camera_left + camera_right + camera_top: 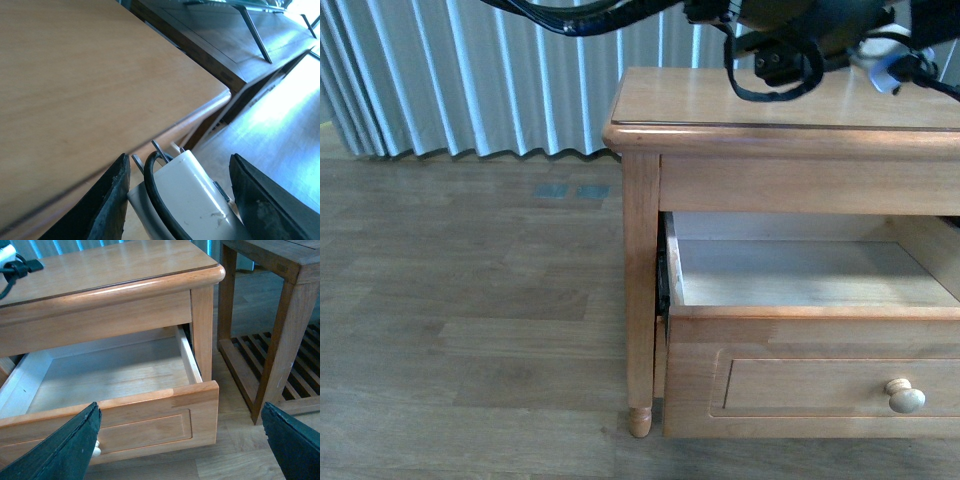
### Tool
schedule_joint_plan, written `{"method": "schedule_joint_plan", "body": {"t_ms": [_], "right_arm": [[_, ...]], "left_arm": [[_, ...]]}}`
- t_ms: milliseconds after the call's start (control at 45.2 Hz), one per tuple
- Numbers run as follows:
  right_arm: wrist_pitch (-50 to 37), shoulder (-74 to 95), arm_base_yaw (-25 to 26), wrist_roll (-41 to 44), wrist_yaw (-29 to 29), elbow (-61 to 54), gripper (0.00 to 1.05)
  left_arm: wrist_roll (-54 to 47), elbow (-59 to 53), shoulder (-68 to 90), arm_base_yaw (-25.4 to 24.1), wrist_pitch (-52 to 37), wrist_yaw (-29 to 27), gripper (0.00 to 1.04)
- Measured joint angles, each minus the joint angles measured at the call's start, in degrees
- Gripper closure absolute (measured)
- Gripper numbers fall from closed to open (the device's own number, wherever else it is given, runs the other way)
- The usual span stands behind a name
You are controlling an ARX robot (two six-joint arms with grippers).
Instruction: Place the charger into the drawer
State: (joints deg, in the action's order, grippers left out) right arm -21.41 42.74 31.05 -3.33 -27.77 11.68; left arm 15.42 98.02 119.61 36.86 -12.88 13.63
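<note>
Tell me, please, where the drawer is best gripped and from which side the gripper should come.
Grip the round pale knob on the front of the drawer, coming straight from the front with one finger on each side. It is the only part that stands out from the flat panel. The right gripper is open and faces that front.

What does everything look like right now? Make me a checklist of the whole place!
Surface: wooden tabletop, smooth and glossy.
Job's things: charger, white, in left gripper; drawer open, nothing seen inside.
Clutter: nothing seen.
Grippers: left gripper appears closed on charger; right gripper open, empty, facing drawer.
Cables: black cable runs along charger.
Surroundings: curtain, wood floor, slatted side table.
</note>
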Motion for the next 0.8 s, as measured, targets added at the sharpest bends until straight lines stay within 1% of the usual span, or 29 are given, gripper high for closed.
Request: {"method": "schedule_joint_plan", "body": {"t_ms": [177,288,797], "right_arm": [[0.0,0.0,0.0,0.0,0.0,0.0,0.08],[0.0,0.0,0.0,0.0,0.0,0.0,0.08],[0.0,0.0,0.0,0.0,0.0,0.0,0.08]], "left_arm": [[-0.2,-1.4,0.1,2.3,-0.3,0.9,0.48],[-0.3,-1.6,0.9,2.9,-0.2,1.0,0.48],[1.0,-2.2,8.2,2.8,1.9,1.6,0.49]]}}
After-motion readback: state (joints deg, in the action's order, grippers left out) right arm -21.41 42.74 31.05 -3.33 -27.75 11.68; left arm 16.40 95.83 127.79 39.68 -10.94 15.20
